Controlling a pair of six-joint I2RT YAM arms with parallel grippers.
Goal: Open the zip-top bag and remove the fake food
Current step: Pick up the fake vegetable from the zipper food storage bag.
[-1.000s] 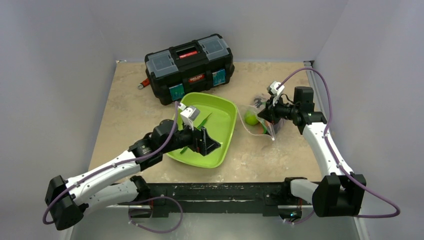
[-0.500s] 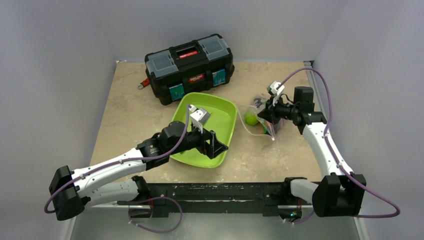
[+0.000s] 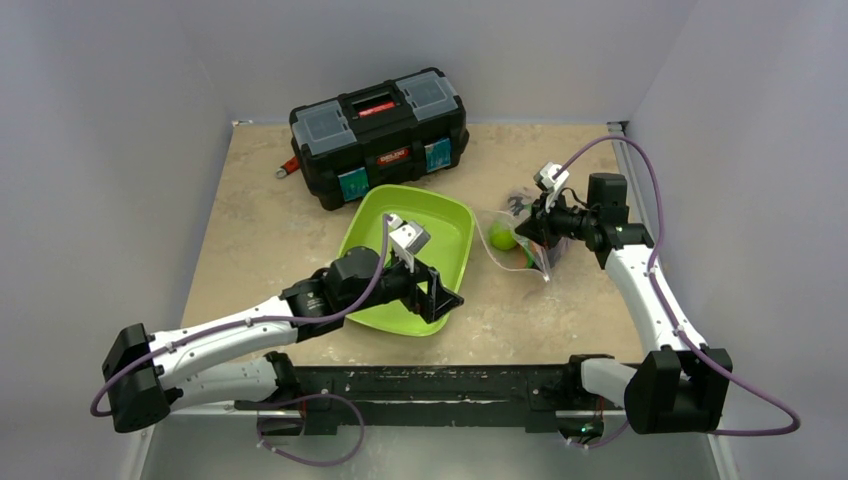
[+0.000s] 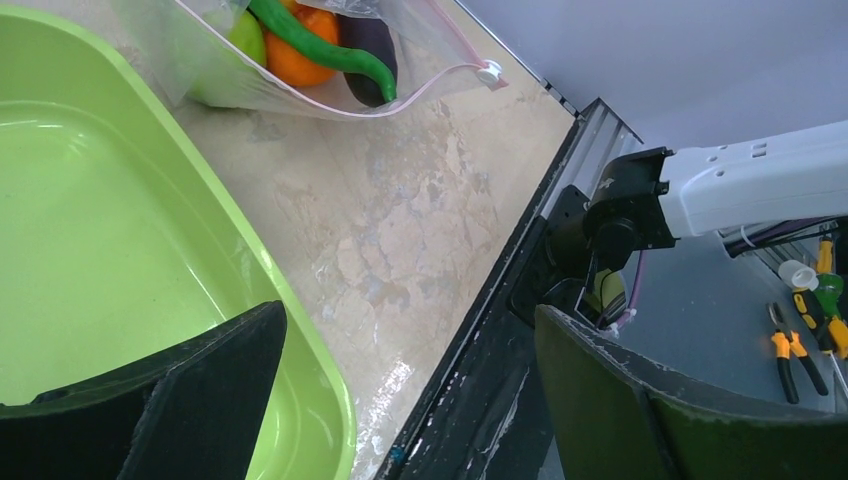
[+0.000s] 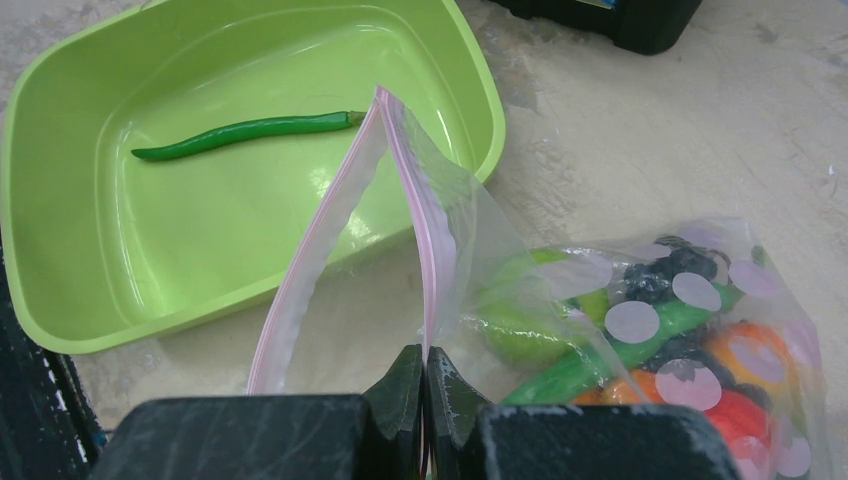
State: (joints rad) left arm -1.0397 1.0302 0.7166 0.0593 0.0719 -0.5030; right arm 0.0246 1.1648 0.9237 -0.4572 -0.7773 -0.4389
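Top external view, 6 o'clock outward. My left arm runs from its base at 7 o'clock, stretched low toward centre. My left pincer (image 3: 440, 298) is spread wide and empty over the near right corner of the lime-green tray (image 3: 447, 222). My right arm rises from 5 o'clock, elbow bent, forearm pointing toward 11 o'clock. My right pincer (image 5: 425, 372) is pinched fully closed on the pink-zip lip of the zip-top bag (image 5: 480, 235), its mouth gaping toward the tray. The bag lies just beside the tray at its 3 o'clock, with fake food (image 5: 640, 335) inside. One green bean pod (image 5: 250, 130) lies in the tray. At 12 o'clock, a black toolbox (image 3: 380, 128); its labels are too small to read.
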